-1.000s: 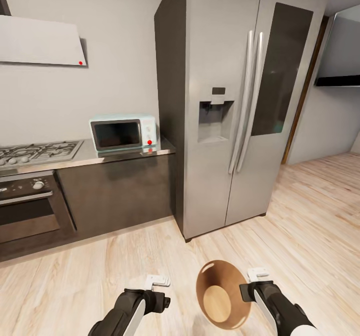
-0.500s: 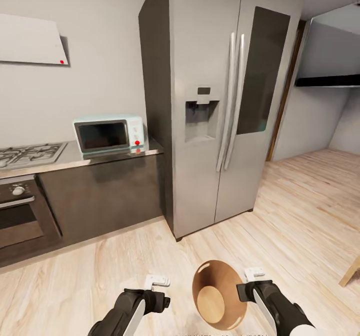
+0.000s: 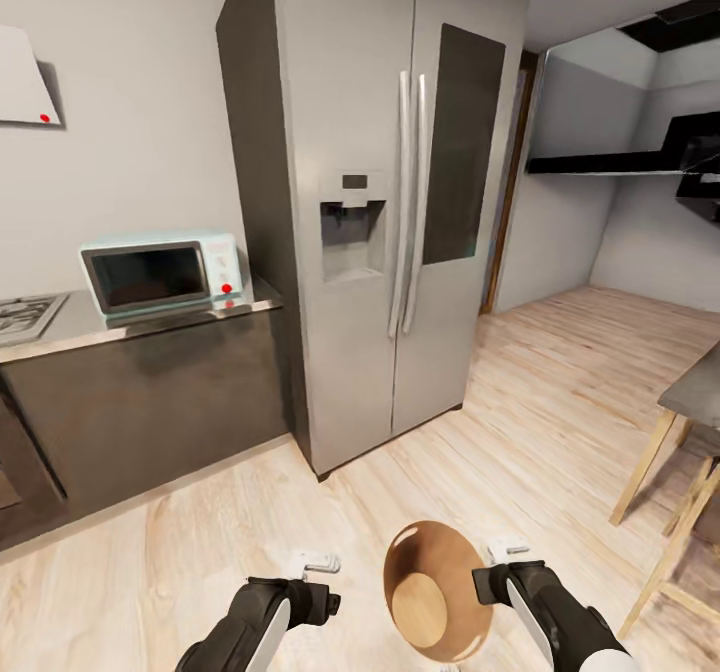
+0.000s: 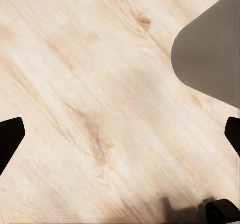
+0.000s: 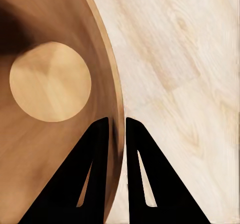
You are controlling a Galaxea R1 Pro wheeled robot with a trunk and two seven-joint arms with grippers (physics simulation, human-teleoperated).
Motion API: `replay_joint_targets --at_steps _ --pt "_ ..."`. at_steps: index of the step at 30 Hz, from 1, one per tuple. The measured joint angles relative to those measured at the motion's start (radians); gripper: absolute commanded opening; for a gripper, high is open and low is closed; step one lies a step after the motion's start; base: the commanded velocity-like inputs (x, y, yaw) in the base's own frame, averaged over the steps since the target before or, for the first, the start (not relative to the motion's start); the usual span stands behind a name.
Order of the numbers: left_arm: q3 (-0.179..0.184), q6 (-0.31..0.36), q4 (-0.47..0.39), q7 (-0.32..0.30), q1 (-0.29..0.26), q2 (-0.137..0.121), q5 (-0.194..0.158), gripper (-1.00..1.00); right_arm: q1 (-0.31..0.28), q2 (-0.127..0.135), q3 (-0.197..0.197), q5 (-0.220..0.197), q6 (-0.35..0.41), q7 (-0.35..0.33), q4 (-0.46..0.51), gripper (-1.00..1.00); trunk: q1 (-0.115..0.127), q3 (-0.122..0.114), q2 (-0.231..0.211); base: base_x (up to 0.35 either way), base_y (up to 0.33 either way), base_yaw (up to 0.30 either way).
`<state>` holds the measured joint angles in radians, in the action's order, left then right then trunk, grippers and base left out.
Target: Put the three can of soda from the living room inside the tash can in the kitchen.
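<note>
Bin: the tash can (image 3: pixel 437 594) rides low in front of the robot, carried clear of the floor (image 3: pixel 560 392), its tan inside facing up and showing nothing but its bare bottom.
Right claw: the right claw (image 5: pixel 116 129) is pinched onto the bin's rim, one finger inside the wall, one outside, the thin edge clamped between them.
Left claw: the left claw (image 3: pixel 315 560) holds nothing; in its wrist view the black finger tips sit far apart at the edges, so it is spread wide over bare wood floor.
Room: kitchen, with the steel fridge (image 3: pixel 390 202) dead ahead, a pale microwave (image 3: pixel 160 274) on the tabletop (image 3: pixel 150 324) beside it, and an open doorway (image 3: pixel 505 182) past the fridge.
Cans: none in sight from here.
Step in hand: by my reading, hauling the bin along toward the sodas.
How to do it well: keep that rim pinch firm and the bin level, since a one-edge hold lets it swing; steer wide of the wooden stool legs (image 3: pixel 665 512) nearby, and turn gently.
</note>
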<state>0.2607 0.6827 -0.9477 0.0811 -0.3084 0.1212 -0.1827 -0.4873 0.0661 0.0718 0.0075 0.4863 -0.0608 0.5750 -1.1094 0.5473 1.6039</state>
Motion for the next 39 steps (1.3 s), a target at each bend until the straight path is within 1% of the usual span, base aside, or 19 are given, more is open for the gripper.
replay_joint_targets --at_steps 12,14,15,16,17,18,19,20,22,25,27,33,39 --pt "0.000 0.000 0.000 0.000 0.000 0.000 0.000 1.00 0.000 0.000 0.001 0.000 0.000 -0.002 -0.001 -1.00 0.000 0.000 0.000 -0.098 0.002 -0.286" --pt "0.000 0.000 0.000 0.000 0.000 0.000 0.000 1.00 0.000 0.001 0.001 0.007 0.000 -0.015 -0.001 -1.00 0.000 0.000 0.000 -0.098 0.066 -0.286" --pt "0.000 0.000 0.000 0.000 0.000 0.000 0.000 1.00 0.000 0.001 0.001 0.002 0.000 -0.024 -0.001 -1.00 0.000 0.000 0.000 -0.098 0.094 -0.286" --pt "0.000 0.000 0.001 0.000 0.000 0.000 0.000 1.00 0.000 0.001 0.001 -0.001 0.000 -0.034 -0.001 -1.00 0.000 0.000 0.000 -0.099 0.125 -0.286" --pt "0.000 0.000 0.001 0.000 0.000 0.000 0.000 1.00 0.000 0.002 0.001 0.009 -0.001 -0.055 -0.001 -1.00 0.000 0.000 0.000 -0.100 0.147 -0.286" --pt "0.000 0.000 0.001 0.000 0.000 0.000 0.000 1.00 0.000 0.003 0.002 0.008 -0.001 -0.077 -0.003 -1.00 0.000 0.000 0.000 -0.100 0.157 -0.286" --pt "0.000 0.000 0.001 0.000 0.000 0.000 0.000 1.00 0.000 0.003 0.001 -0.003 0.000 -0.087 -0.001 -1.00 0.000 0.000 0.000 -0.101 0.167 -0.286" --pt "0.000 0.000 0.001 0.000 0.000 0.000 0.000 1.00 0.000 0.004 -0.001 0.000 0.000 -0.093 0.000 -1.00 0.000 0.000 0.000 -0.101 0.179 -0.286" --pt "0.000 0.000 0.002 0.000 0.000 0.001 0.000 1.00 0.000 0.005 0.001 0.021 -0.002 -0.104 -0.002 -1.00 0.000 0.000 0.000 -0.101 0.213 -0.286" --pt "0.000 0.000 0.002 0.000 0.000 0.001 0.000 1.00 0.000 0.004 0.000 0.007 -0.001 -0.112 0.000 -1.00 0.000 0.000 0.000 -0.101 0.243 -0.286" --pt "0.000 0.000 0.002 0.000 0.000 0.001 0.000 1.00 0.000 0.005 0.001 0.015 -0.001 -0.116 -0.001 -1.00 0.000 0.000 0.000 -0.101 0.264 -0.286" --pt "0.000 0.000 0.003 0.000 0.000 0.002 0.000 1.00 0.000 0.005 0.000 0.012 -0.001 -0.120 -0.002 -1.00 0.000 0.000 0.000 -0.082 0.246 -0.286" --pt "0.000 -0.002 0.003 -0.001 0.000 0.002 0.000 1.00 0.000 0.003 0.000 0.013 -0.001 -0.120 -0.002 -1.00 0.000 0.000 0.000 -0.014 0.053 -0.286"
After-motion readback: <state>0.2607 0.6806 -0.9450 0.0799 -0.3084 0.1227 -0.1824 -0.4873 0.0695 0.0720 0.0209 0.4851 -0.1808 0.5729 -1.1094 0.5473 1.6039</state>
